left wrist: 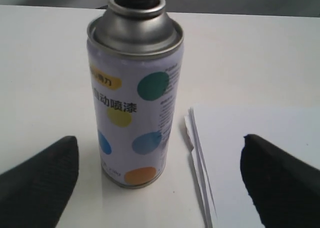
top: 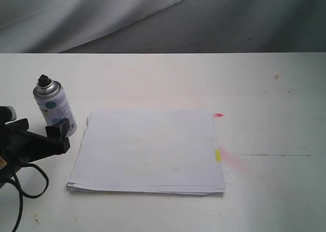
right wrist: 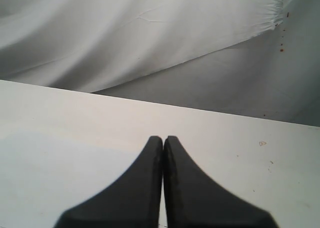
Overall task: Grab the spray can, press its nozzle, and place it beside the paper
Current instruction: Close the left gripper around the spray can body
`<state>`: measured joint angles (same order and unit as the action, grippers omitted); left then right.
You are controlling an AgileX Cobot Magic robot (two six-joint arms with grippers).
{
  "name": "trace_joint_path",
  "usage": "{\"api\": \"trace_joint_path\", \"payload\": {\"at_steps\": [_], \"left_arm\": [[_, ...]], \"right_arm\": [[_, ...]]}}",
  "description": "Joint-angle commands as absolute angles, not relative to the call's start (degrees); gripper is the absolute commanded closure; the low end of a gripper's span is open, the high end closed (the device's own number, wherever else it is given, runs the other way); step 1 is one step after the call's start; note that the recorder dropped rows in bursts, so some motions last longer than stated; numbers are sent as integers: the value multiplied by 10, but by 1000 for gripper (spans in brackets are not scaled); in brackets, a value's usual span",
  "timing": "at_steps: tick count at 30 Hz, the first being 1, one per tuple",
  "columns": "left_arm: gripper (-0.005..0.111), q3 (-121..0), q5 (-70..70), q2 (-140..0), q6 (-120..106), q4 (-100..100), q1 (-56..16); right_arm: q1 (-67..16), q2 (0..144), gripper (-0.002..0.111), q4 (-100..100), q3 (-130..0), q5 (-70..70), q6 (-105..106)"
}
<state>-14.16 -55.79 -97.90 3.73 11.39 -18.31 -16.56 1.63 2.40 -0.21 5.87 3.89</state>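
Your left hand (left wrist: 159, 143) is wide open, empty, facing the spray can (left wrist: 134, 102).
Grab its middle; it looks hard, slippery, light.

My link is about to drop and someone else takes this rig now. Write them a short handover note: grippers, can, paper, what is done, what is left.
Left gripper: open, one finger on each side of the spray can, not touching it.
Right gripper: shut, holding nothing, above the table; not in the exterior view.
The can stands upright just off the left edge of the paper, nozzle on top.
Done: cannot tell whether the nozzle was pressed; a pink stain marks the table right of the paper.
Left: if the nozzle is unpressed, grip, lift, press, then set the can down beside the paper.
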Motion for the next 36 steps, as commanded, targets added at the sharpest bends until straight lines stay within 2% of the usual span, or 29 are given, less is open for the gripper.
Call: {"api": "trace_joint_path", "payload": {"at_steps": [1,15,23,27,36], "left_arm": [[24,-166,-535,-981,38,114,-186],[24,-206,-487,-989,13,120,-186],[24,-210,-560,-1060,13,126,-186],[24,-211,-656,-1113,13,132,-186],[24,-264,-661,-1167,-4,153,-186]], "right_arm": [[-166,16,108,21,0,53,41],[-166,16,108,21,0,53,41],[-166,16,108,21,0,53,41],[-166,16,108,21,0,53,41],[-166,16,108,21,0,53,41]]}}
